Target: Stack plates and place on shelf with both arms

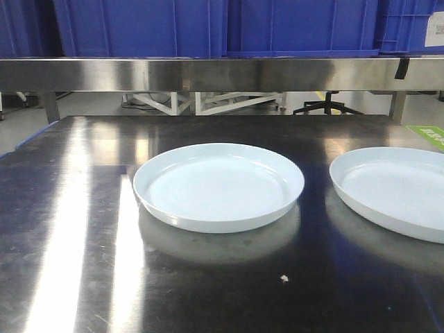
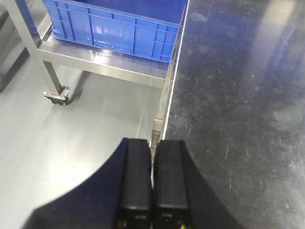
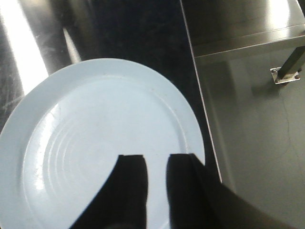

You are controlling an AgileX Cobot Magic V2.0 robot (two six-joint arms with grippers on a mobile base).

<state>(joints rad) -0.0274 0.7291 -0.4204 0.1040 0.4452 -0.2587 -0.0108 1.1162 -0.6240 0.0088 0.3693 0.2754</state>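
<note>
Jaws of the left gripper [image 2: 152, 143]: pressed flat together, no gap, nothing between them. They hang over the edge of the bench [image 2: 238, 95], with grey floor [image 2: 71, 143] on one side and the dark steel top on the other. Beyond them a blue crate [image 2: 114, 28] sits on a low steel trolley [image 2: 95, 64] with a caster wheel [image 2: 57, 98].

Jaws of the right gripper [image 3: 156, 157]: parted by a narrow gap, holding nothing. They sit above the near part of a plate [image 3: 95, 143], and its pale surface shows through the gap. Contact with it cannot be told from the wrist view. This plate lies flat, close to the bench edge.

Front view: centre plate [image 1: 218, 187] lies flat on the bench near mid-width. Right-hand plate [image 1: 395, 191] lies flat beside it, apart from it, cut off by the frame edge. The two are unstacked, both rim up and both with nothing in them. A small white speck [image 1: 283, 278] lies on the bench in front of the centre plate.

Shelf [image 1: 208, 74]: the brushed steel bar runs across behind and above the plates, carrying blue crates [image 1: 139, 28]. No plate on it. A green label [image 1: 427, 135] shows at the far right of the bench
</note>
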